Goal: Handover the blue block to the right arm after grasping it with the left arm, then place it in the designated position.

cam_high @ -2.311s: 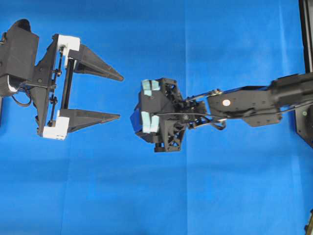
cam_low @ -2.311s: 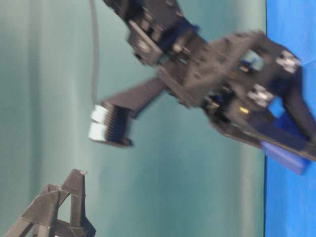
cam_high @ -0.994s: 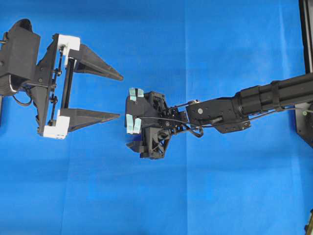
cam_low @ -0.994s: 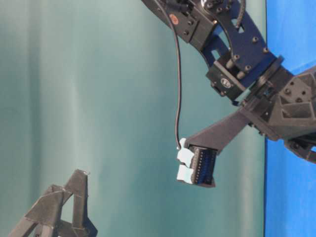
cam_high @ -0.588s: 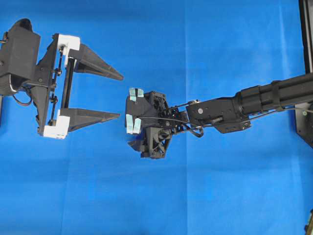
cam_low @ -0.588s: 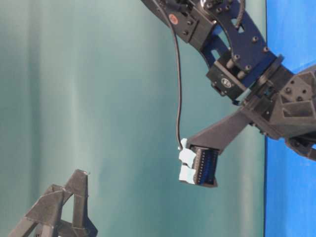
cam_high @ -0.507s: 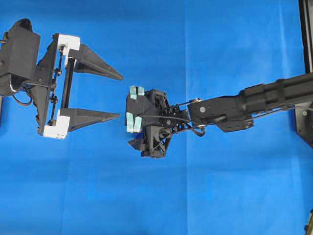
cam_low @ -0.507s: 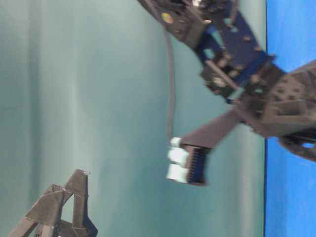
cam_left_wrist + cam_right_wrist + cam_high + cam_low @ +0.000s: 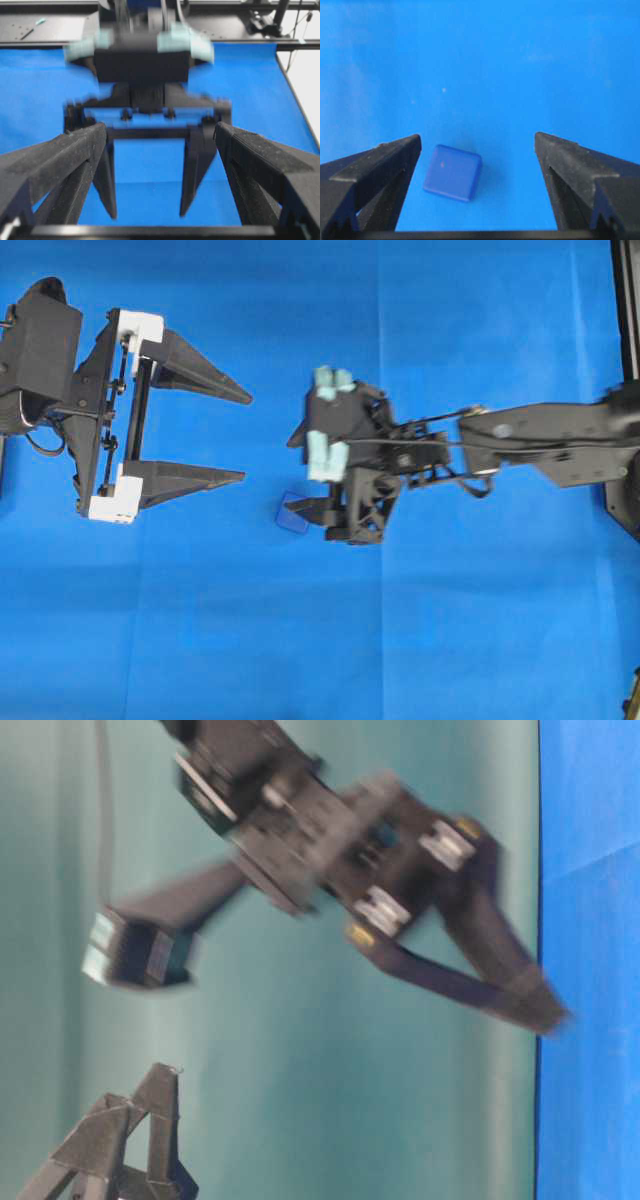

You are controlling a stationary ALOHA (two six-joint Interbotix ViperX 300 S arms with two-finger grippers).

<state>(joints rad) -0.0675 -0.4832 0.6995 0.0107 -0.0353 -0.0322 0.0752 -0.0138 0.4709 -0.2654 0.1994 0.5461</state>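
Since the blue block [image 9: 452,172] sits loose on the bench [image 9: 450,640] between our right hand [image 9: 477,200]'s wide-spread fingers, we'd lift straight up w/o nudging it, left hand [image 9: 240,436] also wide, empty.

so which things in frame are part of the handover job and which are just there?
Part of the job:
- blue block, lying on the sheet
- left tool, open, empty
- right tool, open, block below it, not gripped

Just there:
- blue sheet
- black frame rail behind the sheet
- teal backdrop
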